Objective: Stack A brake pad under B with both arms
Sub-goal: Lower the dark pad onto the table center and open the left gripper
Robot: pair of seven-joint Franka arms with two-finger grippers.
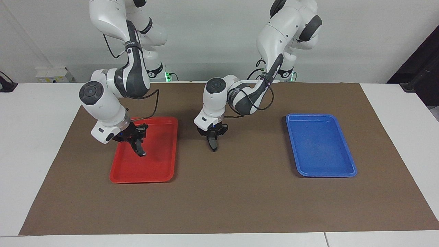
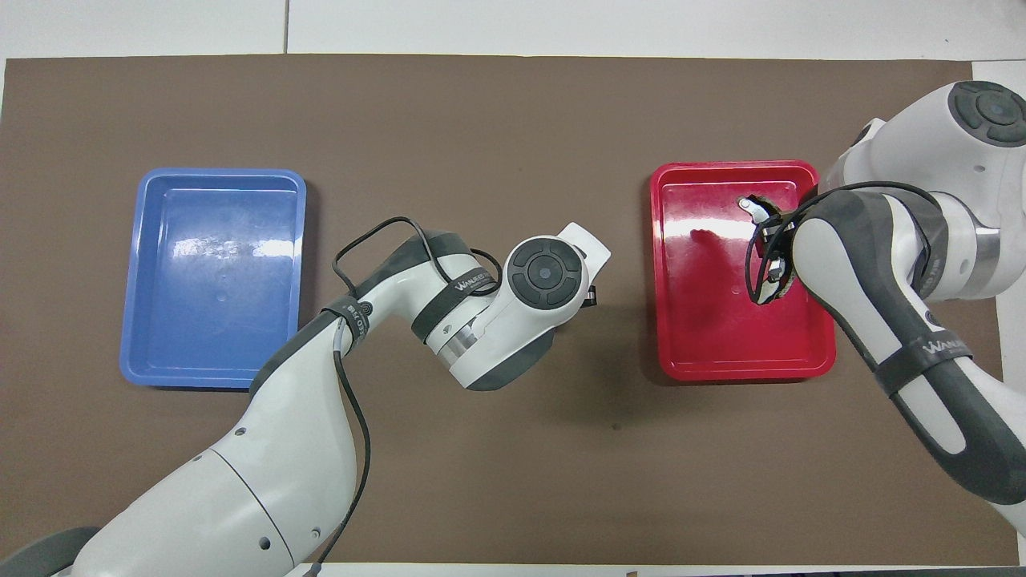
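My left gripper is shut on the A brake pad, a short dark grey pad that hangs edge-down just over the brown mat beside the red tray. In the overhead view the left wrist hides that pad. My right gripper is over the red tray and is shut on B, a narrow dark pad that hangs down above the tray floor. In the overhead view B shows partly beside the right wrist, over the red tray.
An empty blue tray lies on the mat toward the left arm's end of the table; it also shows in the overhead view. The brown mat covers the table's middle, with white table around it.
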